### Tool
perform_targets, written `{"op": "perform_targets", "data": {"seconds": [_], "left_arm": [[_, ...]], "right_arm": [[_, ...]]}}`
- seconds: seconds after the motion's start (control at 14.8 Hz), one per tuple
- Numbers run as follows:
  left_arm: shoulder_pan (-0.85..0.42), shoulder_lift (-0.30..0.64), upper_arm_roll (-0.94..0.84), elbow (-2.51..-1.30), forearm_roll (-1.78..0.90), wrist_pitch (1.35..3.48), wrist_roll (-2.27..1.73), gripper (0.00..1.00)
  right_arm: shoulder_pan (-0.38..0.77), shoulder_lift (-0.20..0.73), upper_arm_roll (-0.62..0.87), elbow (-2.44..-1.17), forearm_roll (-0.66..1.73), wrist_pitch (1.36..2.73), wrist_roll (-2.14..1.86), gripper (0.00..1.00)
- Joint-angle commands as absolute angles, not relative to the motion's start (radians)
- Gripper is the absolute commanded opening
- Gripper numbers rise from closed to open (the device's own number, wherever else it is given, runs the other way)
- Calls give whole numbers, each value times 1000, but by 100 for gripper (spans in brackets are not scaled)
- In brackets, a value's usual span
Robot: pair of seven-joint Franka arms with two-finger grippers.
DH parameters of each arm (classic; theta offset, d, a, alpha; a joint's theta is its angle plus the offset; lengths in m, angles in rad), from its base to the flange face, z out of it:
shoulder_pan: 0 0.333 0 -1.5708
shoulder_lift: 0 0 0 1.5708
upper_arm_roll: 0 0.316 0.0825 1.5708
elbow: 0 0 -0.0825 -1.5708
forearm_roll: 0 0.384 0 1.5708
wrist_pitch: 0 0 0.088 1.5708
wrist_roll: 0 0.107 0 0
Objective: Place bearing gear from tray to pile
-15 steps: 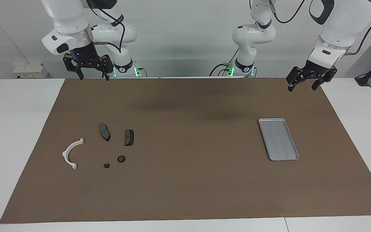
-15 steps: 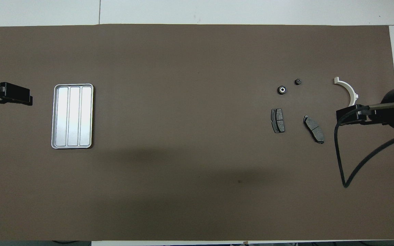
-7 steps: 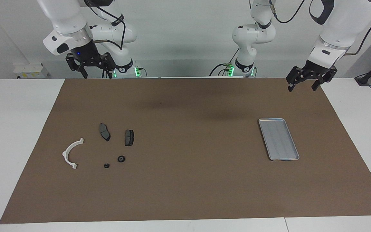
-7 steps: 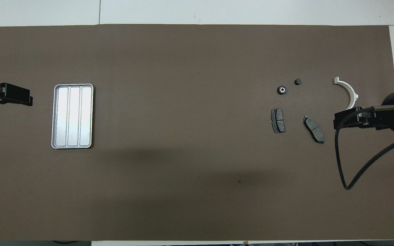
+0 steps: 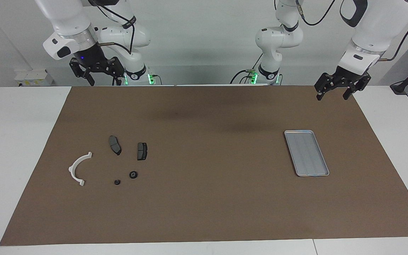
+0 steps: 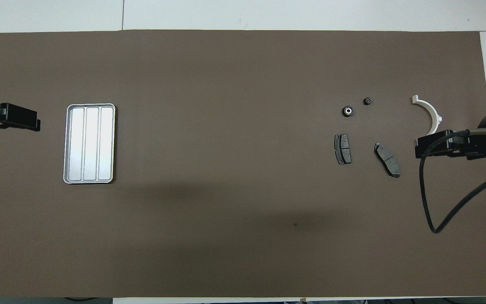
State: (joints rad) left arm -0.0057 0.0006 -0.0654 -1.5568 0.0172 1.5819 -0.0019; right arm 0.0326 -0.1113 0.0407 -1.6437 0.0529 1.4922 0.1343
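The right gripper (image 5: pixel 100 78) has barely moved since a second ago, fingers spread and holding nothing, high over the mat's (image 5: pixel 204 198) robot-side edge. Left gripper (image 5: pixel 332 92) hasn't budged, also spread wide and empty, over the mat's edge at its own end. Down on the mat, the tray (image 5: pixel 306 152) lies bare at the left arm's end. At the right arm's end sits the pile: white bracket (image 5: pixel 78 169), two brake pads (image 5: pixel 114 145) (image 5: pixel 142 151), and farther from the robots two small round bearing gears (image 5: pixel 133 174) (image 5: pixel 117 182).
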Motion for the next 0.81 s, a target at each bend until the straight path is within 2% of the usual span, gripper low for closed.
{"op": "perform_targets", "data": {"seconds": [0.0,0.74], "left_arm": [[-17,2,-54,-1554,5,1591,11,100],[-17,-5,-54,-1566,5,1597,11,100]], "right_arm": [[34,-121,37,-1638,54,1483,147,100],[37,-120,49,-1638,-21,1522,137,100]]}}
